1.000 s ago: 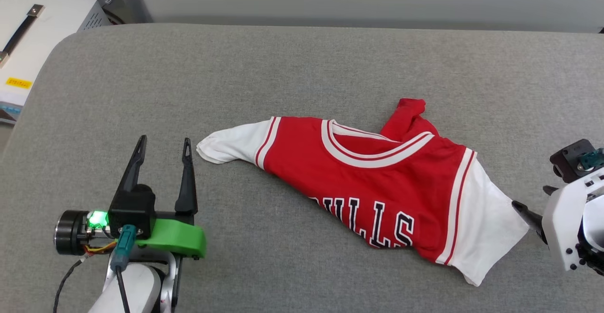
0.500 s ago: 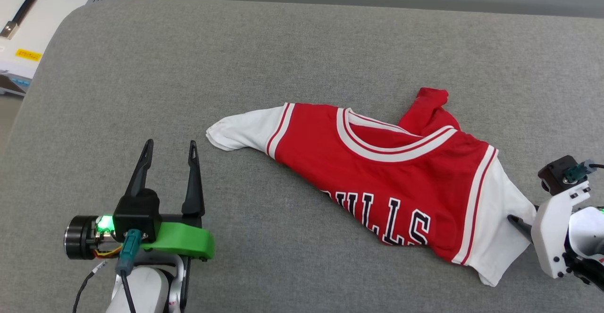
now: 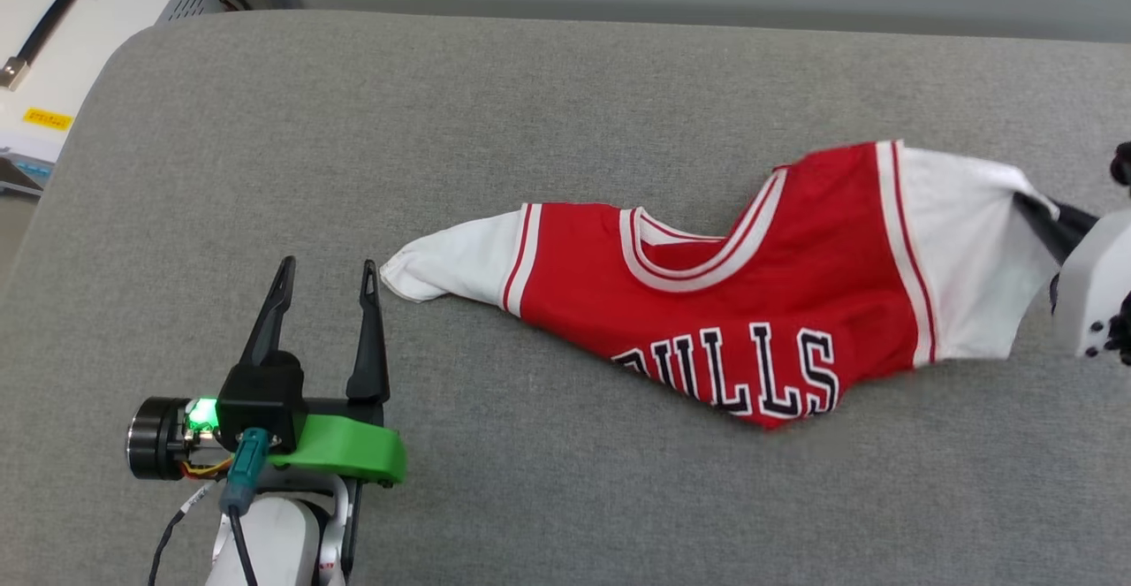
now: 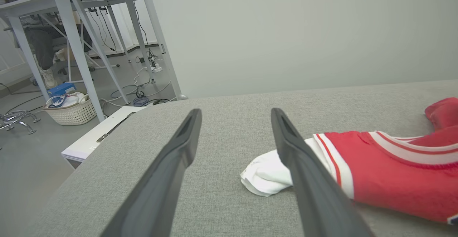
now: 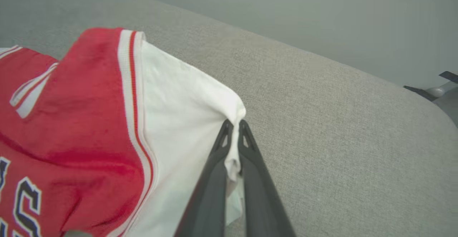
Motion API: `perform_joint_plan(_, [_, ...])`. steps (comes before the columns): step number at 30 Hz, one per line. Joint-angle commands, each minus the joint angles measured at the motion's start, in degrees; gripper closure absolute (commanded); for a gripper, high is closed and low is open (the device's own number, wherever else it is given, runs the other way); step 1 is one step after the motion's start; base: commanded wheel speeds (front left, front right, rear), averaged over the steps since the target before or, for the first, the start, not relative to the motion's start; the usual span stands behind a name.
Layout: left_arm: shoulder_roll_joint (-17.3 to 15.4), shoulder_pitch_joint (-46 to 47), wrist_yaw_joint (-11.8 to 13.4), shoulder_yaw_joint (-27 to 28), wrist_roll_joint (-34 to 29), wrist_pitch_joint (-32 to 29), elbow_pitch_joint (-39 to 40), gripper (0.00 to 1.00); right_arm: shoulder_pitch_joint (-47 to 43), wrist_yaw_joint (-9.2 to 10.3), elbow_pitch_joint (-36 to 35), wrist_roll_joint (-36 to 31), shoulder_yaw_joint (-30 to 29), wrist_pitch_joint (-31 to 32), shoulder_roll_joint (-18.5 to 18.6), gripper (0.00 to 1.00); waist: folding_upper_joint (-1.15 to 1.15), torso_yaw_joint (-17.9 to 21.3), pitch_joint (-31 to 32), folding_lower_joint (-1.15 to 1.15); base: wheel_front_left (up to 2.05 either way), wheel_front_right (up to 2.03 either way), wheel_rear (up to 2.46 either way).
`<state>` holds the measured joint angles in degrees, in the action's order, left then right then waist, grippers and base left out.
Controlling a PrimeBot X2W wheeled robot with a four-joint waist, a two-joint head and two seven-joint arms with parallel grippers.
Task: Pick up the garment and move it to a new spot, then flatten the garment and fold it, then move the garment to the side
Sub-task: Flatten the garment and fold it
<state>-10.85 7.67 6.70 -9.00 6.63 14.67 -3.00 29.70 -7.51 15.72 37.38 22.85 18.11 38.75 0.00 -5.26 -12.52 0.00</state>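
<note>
left gripper (image 3: 328, 263): jaws fully spread, empty, just beside one white sleeve cuff. bulls jersey (image 3: 751, 303): lies on the grey padded surface (image 3: 565, 82), far end raised. right gripper (image 5: 234, 122): jaws closed on the other sleeve's edge. risk: the thin pinch may slip if the fabric drags.

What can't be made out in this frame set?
- Head view: the right tool is cut off by the right edge, its tips buried in the jersey's white sleeve.
- Head view: the lettering's first letter is half tucked into a fold; anything printed below is folded under.
- Left wrist view: the left tool's finger covers part of the near sleeve; the right edge crops the jersey.
</note>
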Motion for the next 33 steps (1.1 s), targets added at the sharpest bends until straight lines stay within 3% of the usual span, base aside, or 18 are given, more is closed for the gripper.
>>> perform_joint_plan(1, [0.51,-0.14,-0.54,0.37,-0.67,0.32,0.07,0.0,1.67,0.02,0.41,-0.33,-1.22,-0.42,0.02,1.0,0.0,-0.65,-0.75,0.0,0.0,0.0,0.0])
perform_joint_plan(10, [2.42,0.99,-2.27,2.01,-2.27,0.32,0.22,0.0,7.65,0.02,12.43,-0.67,-8.44,1.29,-1.76,1.0,0.0,-2.39,-3.76,0.0,0.0,0.0,0.0])
perform_joint_plan(20, [3.87,2.38,-3.58,3.4,-3.42,0.33,0.08,0.0,7.65,0.02,29.34,-3.76,-11.53,1.94,-4.6,1.0,0.0,-2.73,-6.13,0.0,0.0,0.0,0.0])
perform_joint_plan(28, [3.34,4.43,-5.32,5.25,-3.52,0.33,-0.57,0.0,7.43,0.02,31.14,-3.14,-9.71,-3.26,-5.32,1.0,0.0,-1.71,-5.43,0.0,0.0,0.0,0.0])
perform_joint_plan(33, [1.54,7.71,-8.28,6.62,-2.87,0.33,-1.95,0.0,6.71,0.02,28.83,-1.33,-7.86,-8.08,-4.46,1.0,0.0,-0.7,-4.12,0.0,0.0,0.0,0.0])
